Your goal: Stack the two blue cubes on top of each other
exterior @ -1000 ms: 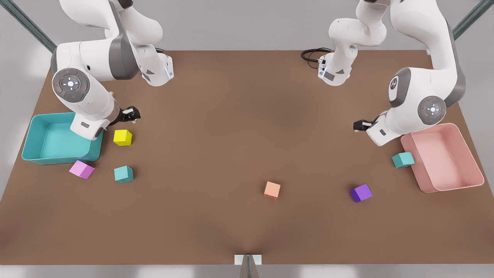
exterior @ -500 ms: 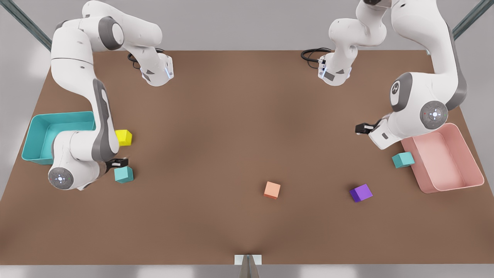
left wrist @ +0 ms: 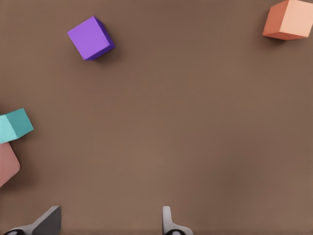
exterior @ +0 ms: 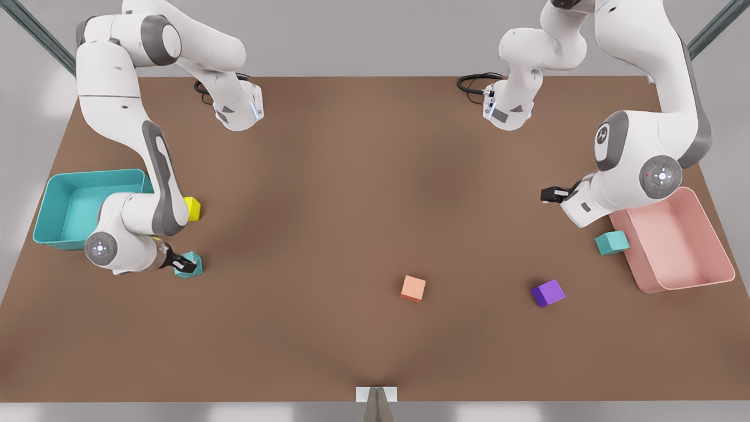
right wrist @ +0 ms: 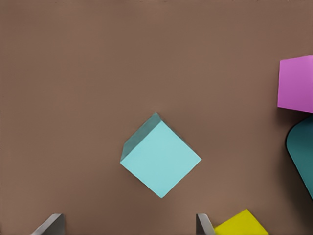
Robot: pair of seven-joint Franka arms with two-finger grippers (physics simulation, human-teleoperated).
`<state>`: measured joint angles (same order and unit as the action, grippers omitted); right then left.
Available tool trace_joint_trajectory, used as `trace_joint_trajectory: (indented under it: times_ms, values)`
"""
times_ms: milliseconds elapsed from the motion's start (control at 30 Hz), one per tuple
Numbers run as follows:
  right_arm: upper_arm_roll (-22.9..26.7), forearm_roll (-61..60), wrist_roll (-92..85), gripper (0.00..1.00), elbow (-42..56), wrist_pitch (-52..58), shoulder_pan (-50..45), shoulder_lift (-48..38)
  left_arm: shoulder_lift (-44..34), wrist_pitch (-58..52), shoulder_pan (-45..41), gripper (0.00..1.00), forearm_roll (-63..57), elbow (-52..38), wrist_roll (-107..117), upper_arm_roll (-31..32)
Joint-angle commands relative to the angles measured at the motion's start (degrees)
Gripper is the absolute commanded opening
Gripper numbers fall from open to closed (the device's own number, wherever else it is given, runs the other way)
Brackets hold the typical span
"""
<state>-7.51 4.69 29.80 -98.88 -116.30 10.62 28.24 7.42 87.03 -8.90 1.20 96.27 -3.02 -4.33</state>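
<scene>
- Right gripper [exterior: 186, 266] now dropped from beside the yellow cube [exterior: 193, 208] to hover over near teal cube [exterior: 191, 264]; jaws wide, empty.
- Grasp likely next.
- Left gripper [exterior: 549, 194] waiting, jaws spread, near second teal cube [exterior: 612, 242] beside pink bin [exterior: 712, 234].

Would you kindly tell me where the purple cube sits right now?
The purple cube sits toward the front view's right, between the orange cube and the pink bin.

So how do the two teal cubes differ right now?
The teal cube near the teal bin has the open right gripper over it; the teal cube near the pink bin has the open left gripper well off it. The first stands clear of the teal bin; the second sits right beside the pink bin. Same colour and size.
</scene>
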Motion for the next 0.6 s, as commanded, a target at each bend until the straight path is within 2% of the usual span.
trace_joint_trajectory:
  times_ms: [0,133,200,233,333,467,567]
  values:
    - [0.3,0.05,30.49,1.0,0.17,-6.31,0.02,0.41,-0.04,-0.19,-0.15,1.0,0.03,-0.03,-0.15,0.02]
    - [1.18,3.48,37.87,1.0,0.0,-4.99,0.02,0.94,0.14,-0.11,-0.33,1.0,-0.15,-1.17,-0.15,0.02]
    - [1.44,4.8,40.86,1.0,0.17,-0.51,0.02,0.67,0.84,-0.11,-0.15,1.0,0.03,-1.97,-0.15,0.02]
    - [1.44,4.8,42.53,1.0,0.17,0.54,0.02,0.67,0.75,-3.71,0.99,1.0,0.12,-1.88,-0.06,-0.07]
    - [1.36,4.89,44.03,1.0,-0.26,1.34,-0.07,0.85,-0.56,-4.5,0.9,1.0,0.64,-3.64,0.03,0.2]
    - [1.27,4.36,44.29,1.0,-1.58,-3.23,0.02,1.46,-0.65,-13.55,2.92,1.0,0.12,-11.55,-0.76,-0.07]
    - [1.27,3.92,44.29,1.0,-3.52,-8.07,0.11,1.46,-0.3,-13.29,3.19,1.0,0.03,-11.55,-1.38,-0.15]
